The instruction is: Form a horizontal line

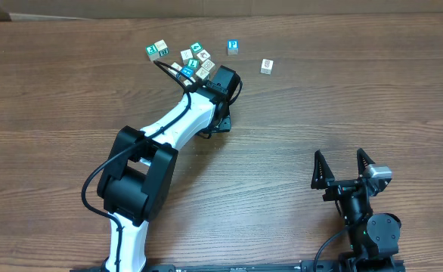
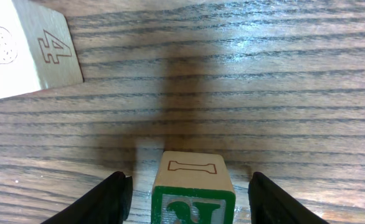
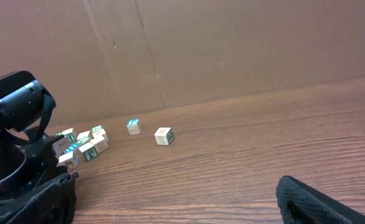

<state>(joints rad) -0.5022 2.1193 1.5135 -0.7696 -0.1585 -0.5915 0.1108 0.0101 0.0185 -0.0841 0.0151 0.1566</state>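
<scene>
- currently our left gripper (image 2: 189, 196) has its jaws apart, straddling a green-lettered cube (image 2: 194, 190) without pinching it; our right gripper (image 1: 344, 168) waits wide open, holding nothing.
- no horizontal line yet: the cubes (image 1: 191, 62) sit clustered near the table's (image 1: 342, 98) far edge.
- lifting off crooked could knock this cube askew.
- legible: "i" on top; "4" on the pale cube (image 2: 27, 53) nearby.

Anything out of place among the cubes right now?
Yes: the cubes sit bunched and skewed by the left gripper, not in a row. Two stray cubes lie apart to the right.
</scene>
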